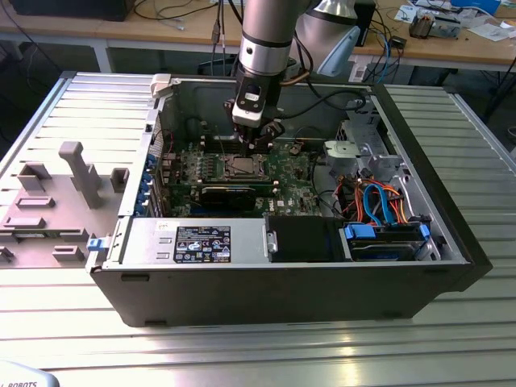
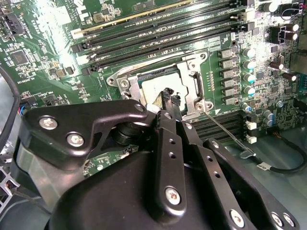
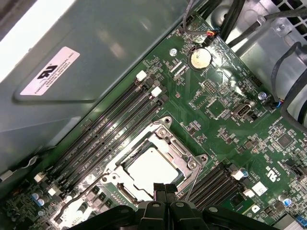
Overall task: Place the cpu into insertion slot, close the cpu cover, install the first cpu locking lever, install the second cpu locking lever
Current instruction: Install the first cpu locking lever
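Black gripper (image 3: 164, 189) pinched shut, empty, by the thin silver cpu cover (image 3: 186, 155); looks stiff and light, I'd push its rim, not the silvery-grey cpu (image 3: 149, 168)

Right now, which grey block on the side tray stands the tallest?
The grey post with the T-shaped top. It rises well above the low, squat blocks around it.

Even room light in my exterior view, sheen on the slatted table (image 1: 266, 355); glare whitens the circuit board (image 2: 53, 17) in the second wrist view; soft reflections streak the case wall (image 3: 110, 45) in the first wrist view.
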Action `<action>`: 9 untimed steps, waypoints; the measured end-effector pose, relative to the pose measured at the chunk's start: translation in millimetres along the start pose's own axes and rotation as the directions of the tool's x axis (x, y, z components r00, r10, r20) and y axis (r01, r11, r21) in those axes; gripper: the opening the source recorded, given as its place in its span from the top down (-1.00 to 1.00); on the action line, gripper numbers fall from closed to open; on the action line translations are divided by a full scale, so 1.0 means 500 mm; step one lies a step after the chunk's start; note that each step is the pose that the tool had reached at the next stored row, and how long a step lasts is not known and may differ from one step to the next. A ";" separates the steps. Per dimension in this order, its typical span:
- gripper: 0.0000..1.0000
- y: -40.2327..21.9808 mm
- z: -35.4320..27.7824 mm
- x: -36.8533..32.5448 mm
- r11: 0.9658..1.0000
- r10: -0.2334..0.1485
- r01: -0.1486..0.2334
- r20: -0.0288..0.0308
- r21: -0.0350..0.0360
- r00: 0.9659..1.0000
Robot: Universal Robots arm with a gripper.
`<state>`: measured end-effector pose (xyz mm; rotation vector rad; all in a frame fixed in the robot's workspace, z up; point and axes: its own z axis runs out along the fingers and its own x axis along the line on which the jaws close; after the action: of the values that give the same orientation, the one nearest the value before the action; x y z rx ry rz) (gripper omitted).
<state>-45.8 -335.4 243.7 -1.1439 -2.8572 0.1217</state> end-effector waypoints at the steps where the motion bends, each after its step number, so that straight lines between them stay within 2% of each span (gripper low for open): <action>1: 0.79 0.000 0.000 0.000 1.000 -0.001 0.001 0.000 0.000 1.000; 9: 0.79 0.000 0.000 0.000 1.000 -0.007 0.007 0.001 0.000 1.000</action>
<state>-45.8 -335.4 243.7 -1.1339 -2.8615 0.1220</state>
